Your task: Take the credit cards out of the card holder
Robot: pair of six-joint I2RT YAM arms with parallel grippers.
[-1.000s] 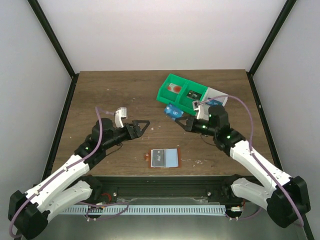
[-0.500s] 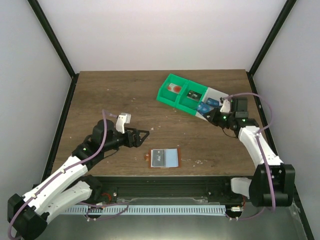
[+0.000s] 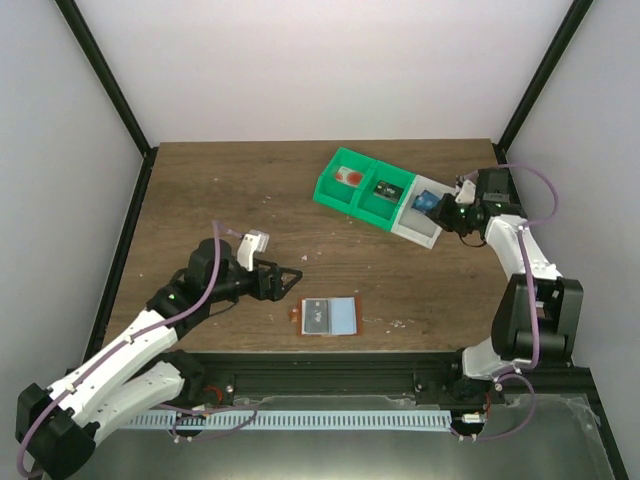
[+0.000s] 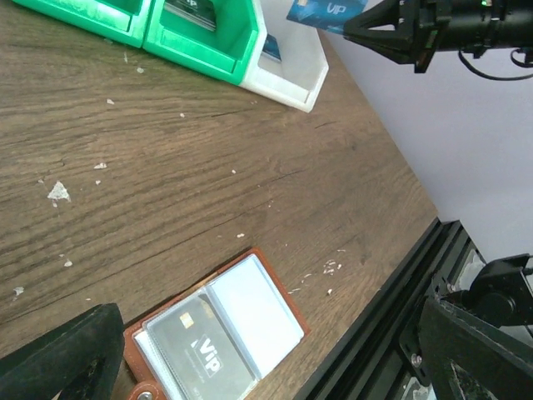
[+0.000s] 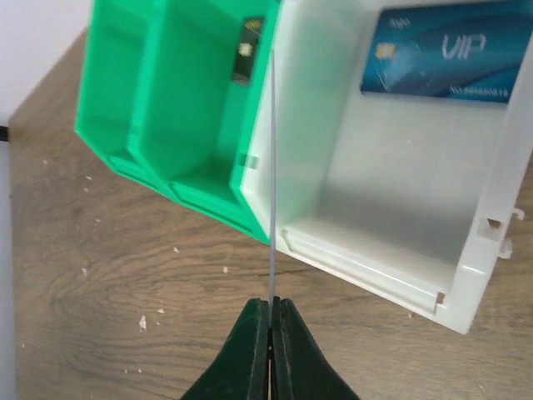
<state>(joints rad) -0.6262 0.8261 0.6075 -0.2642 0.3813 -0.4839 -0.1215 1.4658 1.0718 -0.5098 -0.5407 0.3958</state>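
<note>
Top external view shows the card holder (image 3: 328, 316) just beside the wide-open left end effector (image 3: 295, 283), on its right, while the far-off right end effector (image 3: 447, 208) pinches a blue card (image 4: 325, 10).

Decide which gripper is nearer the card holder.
Left. The left gripper hovers beside the card holder; the right gripper is far away at the white tray, holding a card.

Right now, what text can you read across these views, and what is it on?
"VIP": on the loose blue card lying in the white tray compartment; the small line under it is too small to read.
"VIP": on the held blue card, pinched in the right end effector.
"VIP": on the dark card in the open card holder.
Dark item in the green compartment: markings too small to read.
</note>
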